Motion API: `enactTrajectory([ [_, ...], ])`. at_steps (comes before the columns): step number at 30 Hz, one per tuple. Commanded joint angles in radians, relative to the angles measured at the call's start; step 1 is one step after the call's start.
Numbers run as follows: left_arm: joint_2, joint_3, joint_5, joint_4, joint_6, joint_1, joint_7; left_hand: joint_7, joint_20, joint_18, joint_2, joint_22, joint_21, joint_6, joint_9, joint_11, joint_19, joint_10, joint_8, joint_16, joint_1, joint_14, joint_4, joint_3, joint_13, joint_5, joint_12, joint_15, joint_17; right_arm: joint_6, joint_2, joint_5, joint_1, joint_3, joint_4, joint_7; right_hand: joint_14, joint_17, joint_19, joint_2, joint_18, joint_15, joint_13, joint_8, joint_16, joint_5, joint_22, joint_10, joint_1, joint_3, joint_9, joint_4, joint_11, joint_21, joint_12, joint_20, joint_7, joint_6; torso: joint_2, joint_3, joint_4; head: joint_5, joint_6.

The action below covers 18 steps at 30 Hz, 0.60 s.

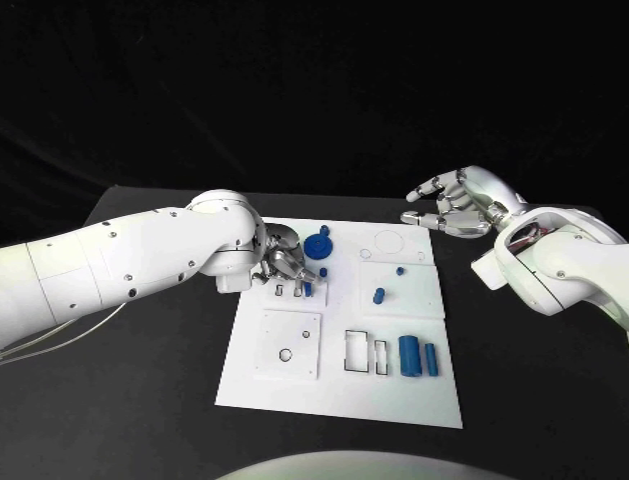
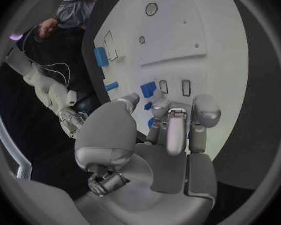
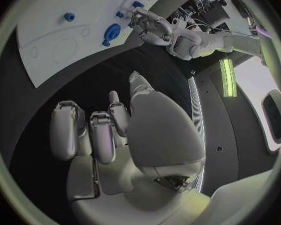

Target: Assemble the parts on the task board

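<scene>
The white task board [image 1: 343, 400] lies mid-table. My left hand [image 1: 288, 264] reaches over its upper left part, fingers bent down by two small slots [image 2: 186, 87]. Its thumb and a finger hover over a small blue part [image 2: 149, 105], with another blue piece [image 2: 148, 89] just beside. A round blue part [image 1: 319, 245] stands close behind the hand. One short blue piece [image 1: 379, 294] lies at the board's middle, and two blue bars [image 1: 409, 356] lie near its front right. My right hand [image 1: 456, 205] hovers off the board's far right corner, fingers loosely bent, holding nothing.
Black table [image 1: 545, 400] surrounds the board on all sides. A square plate with a small hole [image 1: 287, 343] and a rectangular cut-out [image 1: 359, 351] occupy the board's front half. A faint ring outline [image 1: 389, 241] marks its far right corner.
</scene>
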Motion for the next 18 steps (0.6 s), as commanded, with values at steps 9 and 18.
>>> enactTrajectory([
  [9,0.006,-0.001,0.000,0.003,0.028,0.000,-0.002,0.000,-0.001,-0.012,0.009,0.001,0.006,-0.010,0.006,0.001,-0.003,-0.006,0.006,-0.004,0.024,0.047,-0.002,0.008,0.002,0.008,-0.001,-0.005,0.101,0.019,0.004,-0.028,-0.001,-0.001,-0.004,-0.003,0.072,0.138,-0.007,0.006,0.010,-0.007,0.001,0.006,-0.005,0.008,0.101,-0.001,-0.007,-0.001,0.000,0.000,-0.002,-0.006,-0.002,-0.001,-0.003,-0.002,-0.001,-0.0009,0.0024,-0.001,-0.004],
  [18,0.007,-0.002,0.029,0.003,0.025,0.000,-0.002,-0.003,-0.001,-0.011,0.041,-0.002,0.006,-0.017,0.021,-0.001,-0.010,-0.011,0.010,-0.006,0.085,0.045,-0.003,0.061,0.002,0.009,0.000,-0.006,0.097,0.019,0.009,-0.026,-0.002,-0.001,-0.008,-0.006,0.072,0.138,-0.007,0.008,0.010,-0.007,0.001,0.007,-0.005,0.014,0.101,-0.001,-0.006,-0.001,0.000,0.000,-0.002,-0.006,-0.002,-0.001,-0.004,-0.002,0.001,-0.0004,0.0009,0.001,-0.004],
])
